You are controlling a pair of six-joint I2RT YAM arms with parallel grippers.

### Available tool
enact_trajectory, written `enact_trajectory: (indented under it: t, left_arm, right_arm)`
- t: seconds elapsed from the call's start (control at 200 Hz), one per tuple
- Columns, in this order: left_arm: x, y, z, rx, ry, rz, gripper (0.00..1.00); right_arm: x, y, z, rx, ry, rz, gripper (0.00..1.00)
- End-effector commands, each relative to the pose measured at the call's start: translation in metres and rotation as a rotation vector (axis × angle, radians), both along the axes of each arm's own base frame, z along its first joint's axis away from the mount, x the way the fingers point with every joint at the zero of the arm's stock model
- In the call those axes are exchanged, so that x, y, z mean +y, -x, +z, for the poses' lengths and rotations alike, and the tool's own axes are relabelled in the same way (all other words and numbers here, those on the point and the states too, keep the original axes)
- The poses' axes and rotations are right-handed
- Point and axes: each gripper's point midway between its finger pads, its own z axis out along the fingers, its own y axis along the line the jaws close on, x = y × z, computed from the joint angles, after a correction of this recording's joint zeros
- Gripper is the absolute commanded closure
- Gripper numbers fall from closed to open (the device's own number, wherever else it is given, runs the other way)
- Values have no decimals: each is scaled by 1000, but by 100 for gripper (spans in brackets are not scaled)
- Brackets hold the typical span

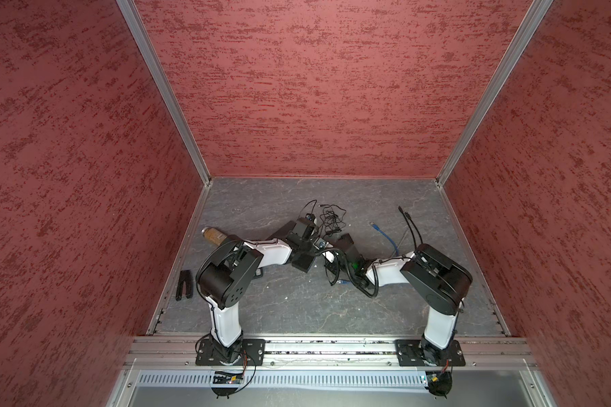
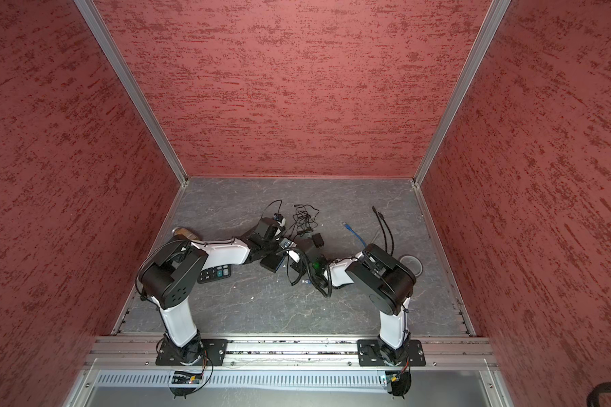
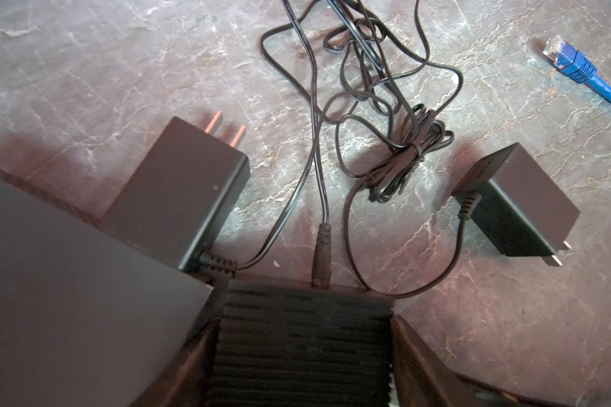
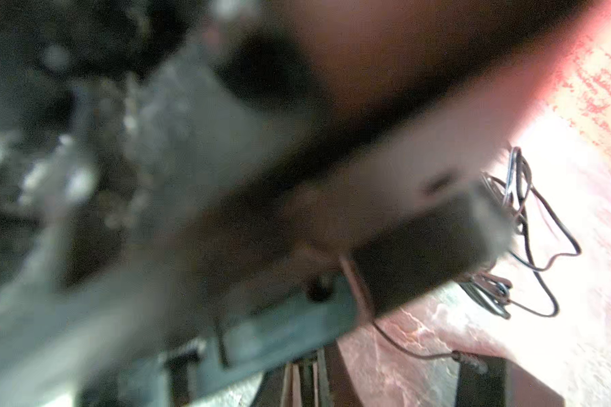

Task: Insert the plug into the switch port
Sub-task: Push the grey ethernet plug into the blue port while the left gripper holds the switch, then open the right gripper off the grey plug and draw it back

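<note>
My left gripper (image 3: pixel 302 322) is shut on the black ribbed switch (image 3: pixel 304 356), one finger on each long side. A black barrel plug (image 3: pixel 321 253) stands against the switch's far edge with its tip hidden in the housing. Its thin cord runs off into a tangle (image 3: pixel 385 141). The right wrist view is blurred: my right gripper (image 4: pixel 304 370) has its jaws together just below the switch's teal port face (image 4: pixel 261 338). Nothing shows clearly between those jaws. In both top views the two grippers meet at the middle of the table (image 1: pixel 385 197).
Two black power adapters (image 3: pixel 177 190) (image 3: pixel 515 201) lie beyond the switch, beside a large dark flat box (image 3: pixel 67 282). A blue network cable (image 1: pixel 385 236) and two black cables (image 1: pixel 411 225) lie right. A brown can (image 1: pixel 214 236), black tool (image 1: pixel 184 283) and remote (image 2: pixel 214 273) lie left.
</note>
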Motion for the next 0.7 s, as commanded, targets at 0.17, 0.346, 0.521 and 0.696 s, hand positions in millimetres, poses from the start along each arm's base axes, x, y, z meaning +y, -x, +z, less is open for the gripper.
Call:
enact_trajectory:
  t: [0.17,0.346,0.521,0.696]
  left_arm:
    - [-60,123,-43,389,126,-351,50]
    - [-49,112,-42,377,84,-307,49]
    - [-38,98,-43,371,66,-261,48]
    - [-32,90,-43,365,58,-235,47]
  right_arm:
    - [68,28,100,-278,-339,245,91]
    - [59,30,100,-291,-317,229,78]
    - [47,36,101,-274,-278,235,63]
    - [38,40,102,-230,-239,241,55]
